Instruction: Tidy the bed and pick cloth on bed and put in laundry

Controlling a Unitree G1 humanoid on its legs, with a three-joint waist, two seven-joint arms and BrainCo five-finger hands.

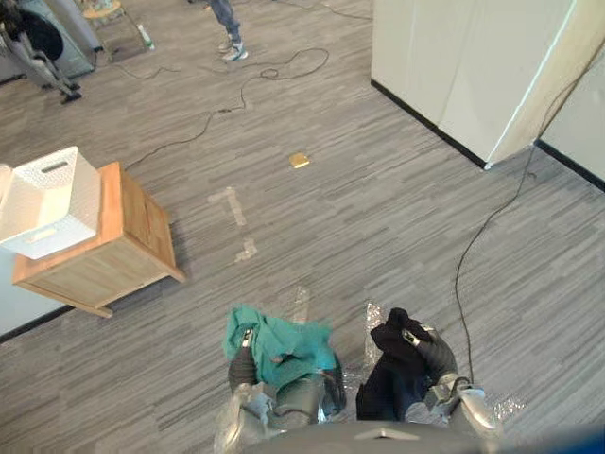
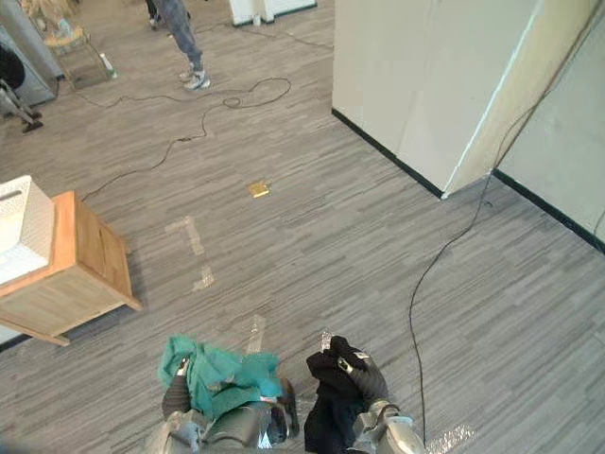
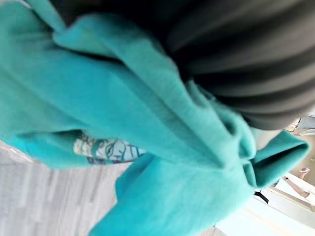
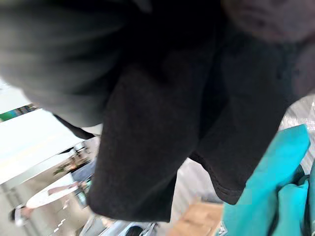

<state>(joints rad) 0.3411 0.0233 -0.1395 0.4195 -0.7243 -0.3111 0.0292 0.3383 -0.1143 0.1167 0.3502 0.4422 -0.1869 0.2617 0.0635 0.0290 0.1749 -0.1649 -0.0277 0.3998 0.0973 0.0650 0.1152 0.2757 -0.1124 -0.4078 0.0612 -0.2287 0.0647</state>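
Teal cloth [image 1: 279,342] wraps my left hand [image 1: 243,369], black cloth [image 1: 388,374] my right hand [image 1: 435,355]; probably bound for the basket [image 1: 52,199]. Fingers closed, so each hand grips its cloth.

Your teal cloth [image 1: 284,345] sits bunched and crumpled around the left hand [image 1: 242,369], pinched under its fingers [image 1: 248,337], with a printed patch on one fold. Your black cloth [image 1: 389,374] is gripped by the right hand's [image 1: 433,355] fingers [image 1: 409,337] and hangs limp below them.
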